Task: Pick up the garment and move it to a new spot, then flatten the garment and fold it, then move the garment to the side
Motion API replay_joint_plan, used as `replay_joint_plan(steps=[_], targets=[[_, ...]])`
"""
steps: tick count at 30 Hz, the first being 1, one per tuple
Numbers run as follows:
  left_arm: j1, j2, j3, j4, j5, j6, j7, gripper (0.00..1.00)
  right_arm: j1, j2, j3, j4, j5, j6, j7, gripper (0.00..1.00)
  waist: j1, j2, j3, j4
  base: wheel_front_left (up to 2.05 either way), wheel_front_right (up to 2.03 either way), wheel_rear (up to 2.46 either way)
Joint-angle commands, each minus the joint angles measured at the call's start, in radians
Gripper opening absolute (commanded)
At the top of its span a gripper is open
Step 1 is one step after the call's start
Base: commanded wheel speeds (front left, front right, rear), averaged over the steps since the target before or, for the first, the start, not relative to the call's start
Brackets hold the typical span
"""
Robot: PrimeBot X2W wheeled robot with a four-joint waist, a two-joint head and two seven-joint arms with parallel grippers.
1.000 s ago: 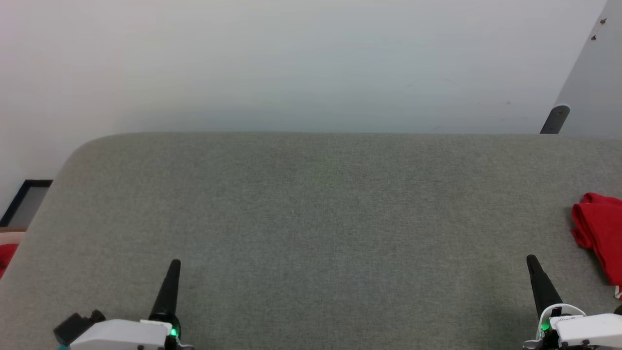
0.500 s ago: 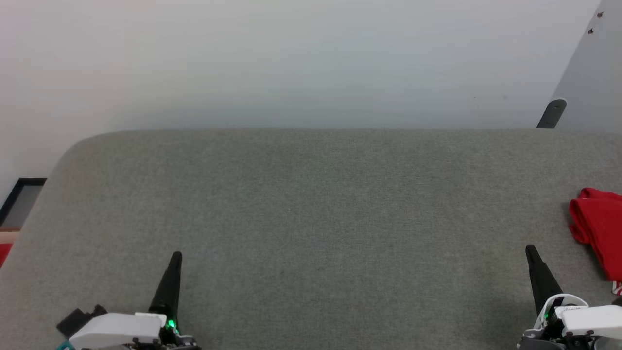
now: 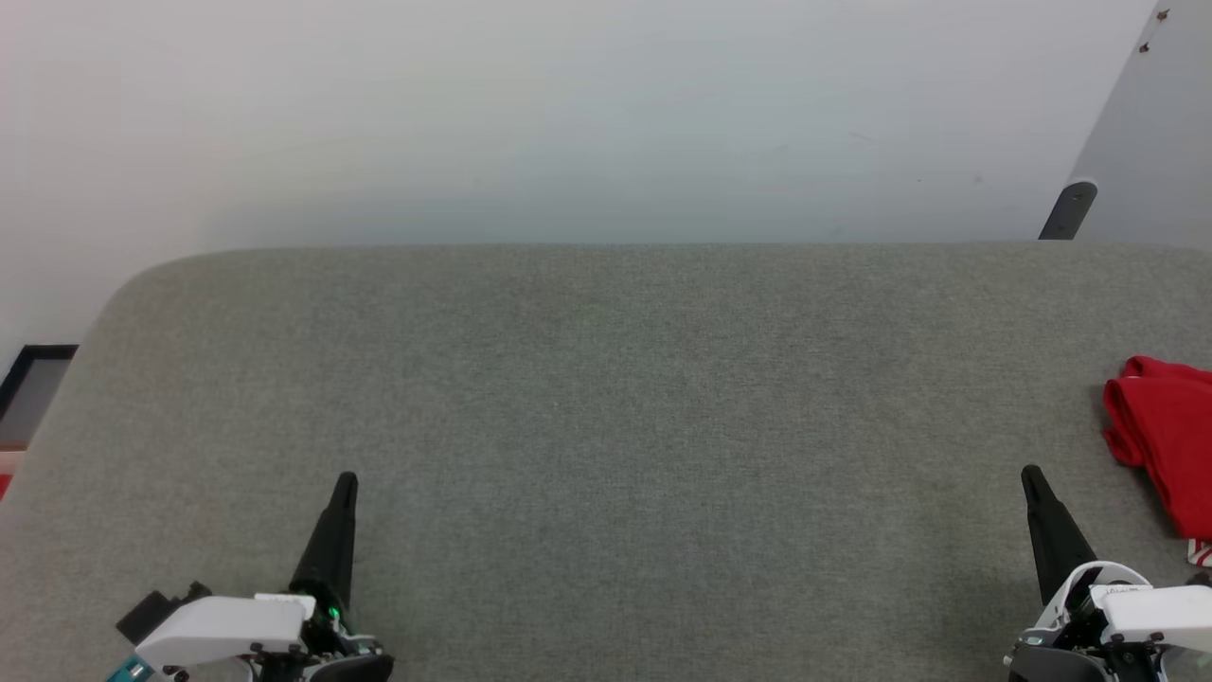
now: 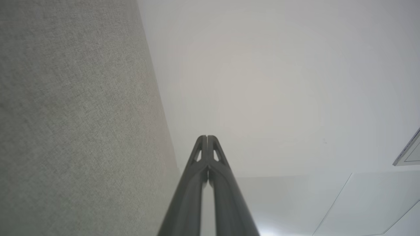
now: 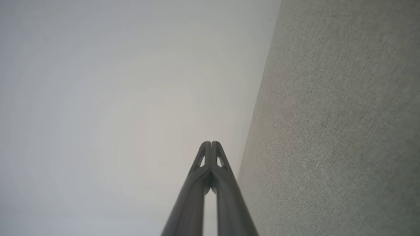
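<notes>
Grey tabletop point(image 3: 606, 398) w/ shirt point(image 3: 1163, 438) folded at far right edge. Left hand point(image 3: 346, 481) & right hand point(image 3: 1029, 474) both clenched, empty. Right hand should stay clenched and still.

Surface: a grey fabric-covered table point(image 3: 606, 398) with a rounded far-left corner, its weave plain and even.
Wall: a pale, bare wall point(image 3: 568, 114) rises just behind the table's far edge.
Panel: a light grey slanted panel point(image 3: 1150, 142) beyond the table's far-right end.
Bracket: a small dark rounded bracket point(image 3: 1068, 210) at the foot of that panel, just above the table's far edge.
Frame: a dark-edged frame point(image 3: 28, 388) beside the table's left edge, lower down.
</notes>
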Motion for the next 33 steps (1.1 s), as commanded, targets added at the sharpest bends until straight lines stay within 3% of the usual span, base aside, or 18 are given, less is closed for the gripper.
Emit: replay_joint_plan(steps=[1, 33], targets=[[-0.011, -0.003, 0.004, 0.003, -0.013, -0.005, 0.003, 0.00, -0.016, 0.004, -0.001, 0.002, 0.017, 0.000, 0.006, 0.00, 0.0000, 0.0000, 0.001, -0.001, 0.00, 0.00, 0.00], [-0.019, -0.006, 0.008, 0.006, -0.039, -0.006, 0.013, 0.00, -0.019, 0.005, -0.001, 0.006, 0.042, 0.000, 0.010, 0.00, 0.0000, 0.0000, 0.005, -0.005, 0.00, 0.00, 0.00]])
